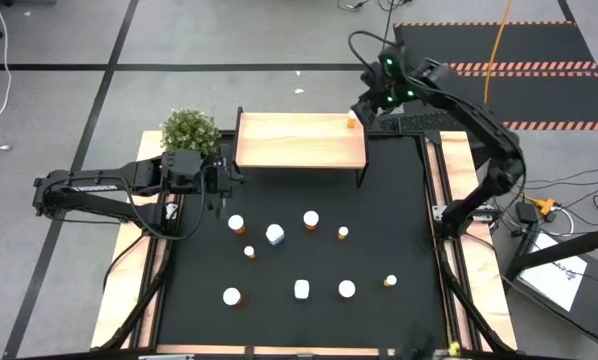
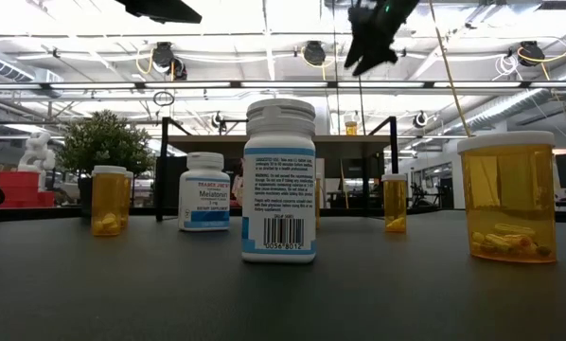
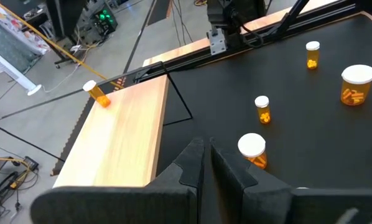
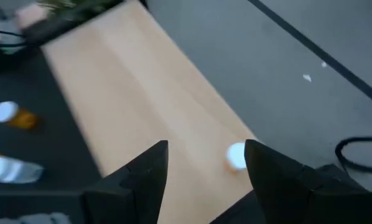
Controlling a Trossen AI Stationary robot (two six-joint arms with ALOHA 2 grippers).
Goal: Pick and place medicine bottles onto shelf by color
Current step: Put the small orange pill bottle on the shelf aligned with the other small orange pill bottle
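The right tool (image 4: 204, 163) hangs over the far right corner of the shelf (image 1: 299, 142). Its two fingers are wide apart and hold nothing. One tiny orange bottle (image 4: 236, 155) with a white cap stands on the shelf right there, in the gap between the fingers. It is the only bottle on the shelf.

The left tool (image 3: 204, 154) waits by the left end of the shelf, over the black worktop (image 1: 399, 220). Its fingers are slightly apart and empty.

The other bottles (image 1: 310, 219) stand spread out on the worktop in front of the shelf, well apart from each other. Some are orange with white caps and some are all white. A small green plant (image 1: 189, 130) sits just beside the shelf's left end.
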